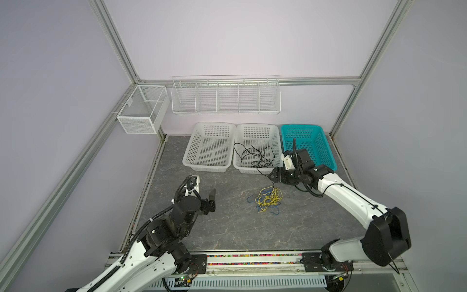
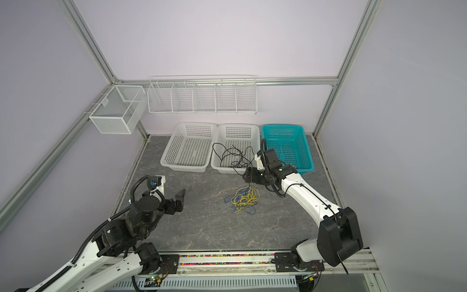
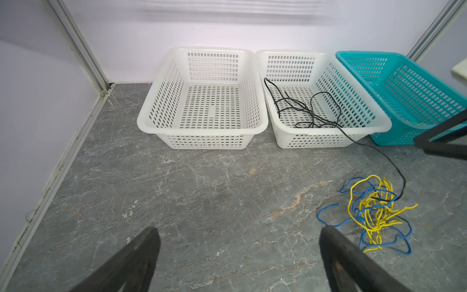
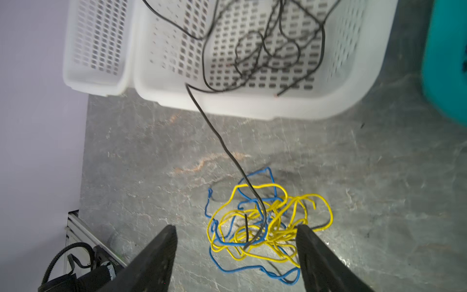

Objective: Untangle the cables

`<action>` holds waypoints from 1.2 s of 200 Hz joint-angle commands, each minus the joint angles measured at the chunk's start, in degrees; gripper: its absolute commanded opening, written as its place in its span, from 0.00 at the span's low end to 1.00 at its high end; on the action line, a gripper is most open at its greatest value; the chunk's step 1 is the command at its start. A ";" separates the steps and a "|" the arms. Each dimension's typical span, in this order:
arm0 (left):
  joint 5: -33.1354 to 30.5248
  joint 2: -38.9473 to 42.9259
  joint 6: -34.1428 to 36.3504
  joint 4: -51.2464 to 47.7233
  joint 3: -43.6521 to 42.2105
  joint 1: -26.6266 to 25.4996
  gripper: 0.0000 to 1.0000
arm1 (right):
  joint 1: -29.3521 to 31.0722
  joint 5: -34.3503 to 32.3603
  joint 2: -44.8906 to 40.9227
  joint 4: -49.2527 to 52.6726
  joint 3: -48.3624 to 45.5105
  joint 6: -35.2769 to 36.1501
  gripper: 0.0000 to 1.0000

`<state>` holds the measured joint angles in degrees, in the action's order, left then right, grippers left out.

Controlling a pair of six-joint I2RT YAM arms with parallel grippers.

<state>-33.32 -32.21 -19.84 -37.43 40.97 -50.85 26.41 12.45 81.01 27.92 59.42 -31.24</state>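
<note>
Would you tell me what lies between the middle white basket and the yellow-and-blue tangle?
Only one black cable strand crossing the table, from basket into tangle; the right wrist view shows it.

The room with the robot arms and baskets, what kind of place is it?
Most likely a robot test booth in a lab, not a home: plain walls in a metal frame, the left arm and right arm mounted on a rail, with a wire rack on the wall.

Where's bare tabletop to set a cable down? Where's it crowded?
Bare: table between left white basket and left gripper; also the strip between yellow-blue tangle and front rail. Crowded: tangle to middle basket, where the black cable trails by the right gripper.
</note>
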 commanded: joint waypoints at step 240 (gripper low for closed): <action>0.54 0.01 1.64 0.69 -0.64 0.27 0.99 | 4.90 1.70 1.32 10.49 18.20 5.65 0.07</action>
<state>-33.08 -32.21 -18.85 -37.08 40.91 -50.85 31.03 11.79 79.20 36.51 71.68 -29.26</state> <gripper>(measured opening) 0.992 0.076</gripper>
